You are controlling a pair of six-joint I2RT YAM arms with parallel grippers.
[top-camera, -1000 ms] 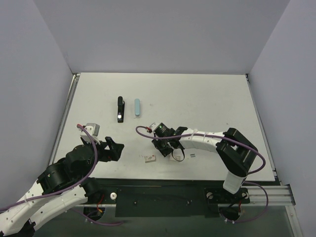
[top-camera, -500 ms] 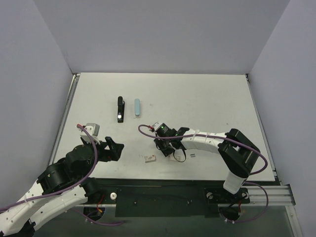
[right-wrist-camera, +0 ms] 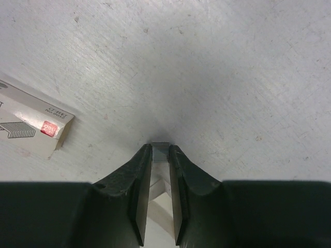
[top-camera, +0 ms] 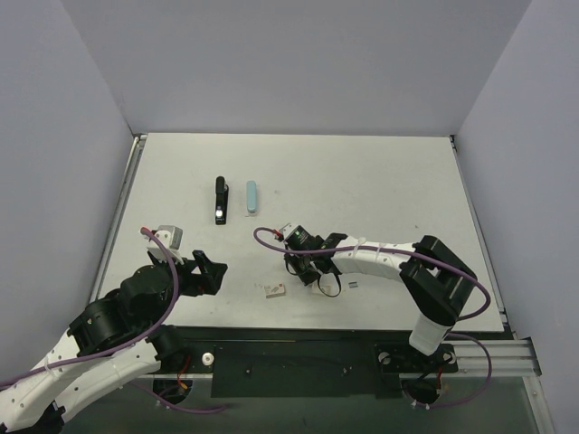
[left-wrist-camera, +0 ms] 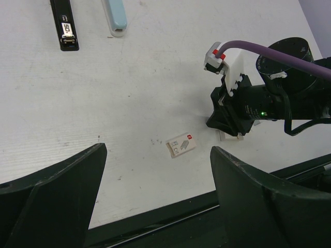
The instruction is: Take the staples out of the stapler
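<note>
Staples in hand: my right pincer [right-wrist-camera: 161, 155], low over the white table [right-wrist-camera: 232, 62], is clamped on a short grey strip of metal staples [right-wrist-camera: 161, 151] just beside a small white cardboard staple box with a red label [right-wrist-camera: 31, 124]. The long black stapler [top-camera: 219, 199] lies well apart, next to a pale blue plastic bar [top-camera: 251, 197]. My left pincer [top-camera: 206, 271] hangs spread wide, empty. The risk is that the tip-only hold lets the strip twist out, or a harder squeeze breaks it into loose staples.
</note>
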